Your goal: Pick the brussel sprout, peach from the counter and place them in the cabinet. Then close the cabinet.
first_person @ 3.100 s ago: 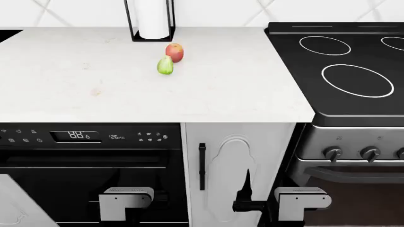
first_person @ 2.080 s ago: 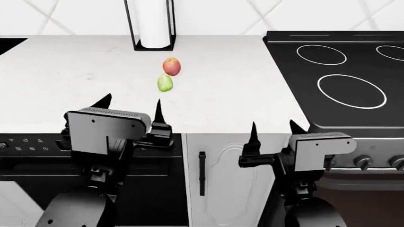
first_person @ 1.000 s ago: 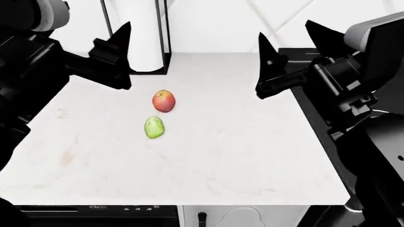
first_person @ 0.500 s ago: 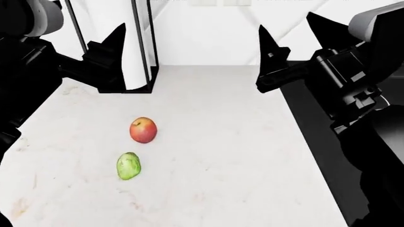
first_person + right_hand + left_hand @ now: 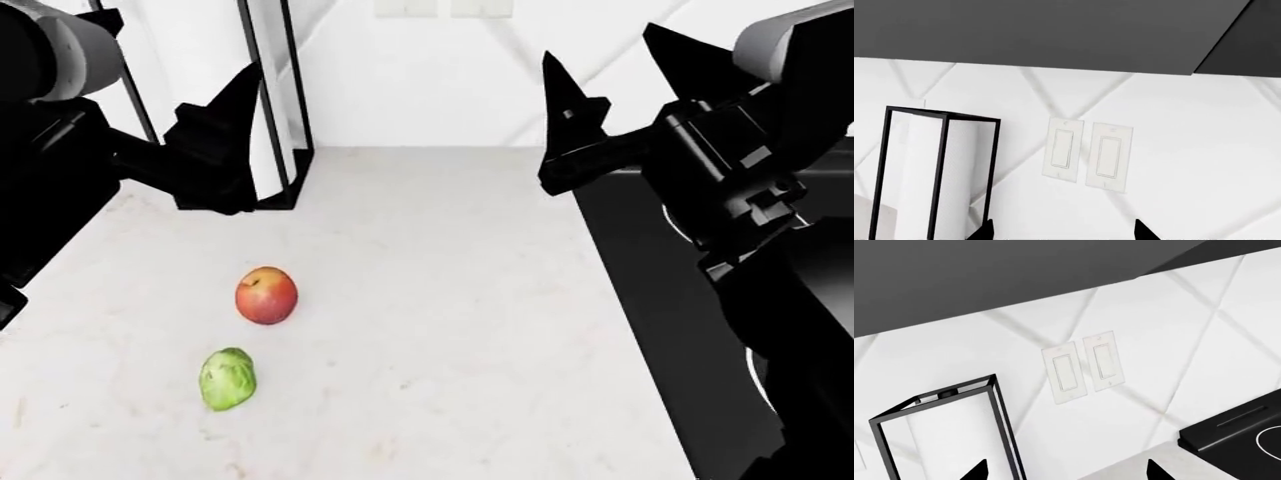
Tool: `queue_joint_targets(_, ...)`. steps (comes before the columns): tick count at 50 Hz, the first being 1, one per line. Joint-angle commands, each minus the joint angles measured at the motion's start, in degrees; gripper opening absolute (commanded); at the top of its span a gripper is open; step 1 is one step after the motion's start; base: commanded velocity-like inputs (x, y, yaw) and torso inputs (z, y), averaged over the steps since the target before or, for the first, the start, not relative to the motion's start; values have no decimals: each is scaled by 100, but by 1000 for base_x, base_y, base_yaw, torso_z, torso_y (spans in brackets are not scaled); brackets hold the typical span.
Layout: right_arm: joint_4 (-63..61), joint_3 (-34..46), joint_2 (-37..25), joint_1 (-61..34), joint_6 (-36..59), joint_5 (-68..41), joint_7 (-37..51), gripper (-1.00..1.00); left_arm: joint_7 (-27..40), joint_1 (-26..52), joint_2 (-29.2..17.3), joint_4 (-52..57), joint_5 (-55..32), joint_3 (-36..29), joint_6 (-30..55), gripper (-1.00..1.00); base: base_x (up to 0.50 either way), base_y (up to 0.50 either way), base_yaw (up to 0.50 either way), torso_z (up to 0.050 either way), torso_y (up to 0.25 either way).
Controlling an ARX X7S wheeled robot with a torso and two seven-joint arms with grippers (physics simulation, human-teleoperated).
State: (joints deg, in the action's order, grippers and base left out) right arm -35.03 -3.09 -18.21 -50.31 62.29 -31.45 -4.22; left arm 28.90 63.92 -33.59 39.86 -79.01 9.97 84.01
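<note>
Left wrist view: the left gripper (image 5: 1066,471) is showing only two dark fingertips, spread wide and holding nothing. It is facing the wall switches (image 5: 1084,367) and the towel holder (image 5: 947,432); no produce is visible, so a descent guided from here would probably miss.

Head view: the peach (image 5: 267,295) is lying red with a yellow blush, just beside the glossy green brussel sprout (image 5: 227,379), toward the surface's (image 5: 454,300) left edge. A grasp on either one is risking a nudge that rolls the other.

Right wrist view: the right gripper (image 5: 1064,231) is likewise spread and empty.
</note>
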Motion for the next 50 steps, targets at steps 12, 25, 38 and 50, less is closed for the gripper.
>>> queue_joint_targets(12, 31, 40, -35, -12, -10, -34, 65, 100, 95, -6, -190, 5, -230, -156, -181, 100, 11, 0, 0, 0, 0)
queue_joint_targets(25, -15, 2, -102, -24, 44, -116, 72, 100, 171, -140, -467, 106, -767, -59, -243, 100, 58, -12, 0, 0, 0)
queue_joint_targets(38, 1, 9, -178, -29, 48, -135, 85, 100, -13, -543, -1417, 97, -2219, 262, -230, 100, 0, 0, 0, 0, 0)
queue_joint_targets(50, 69, 12, -161, -36, 9, -115, 163, 100, -470, -1036, -2090, -89, -2939, 437, -90, 100, 0, 0, 0, 0, 0)
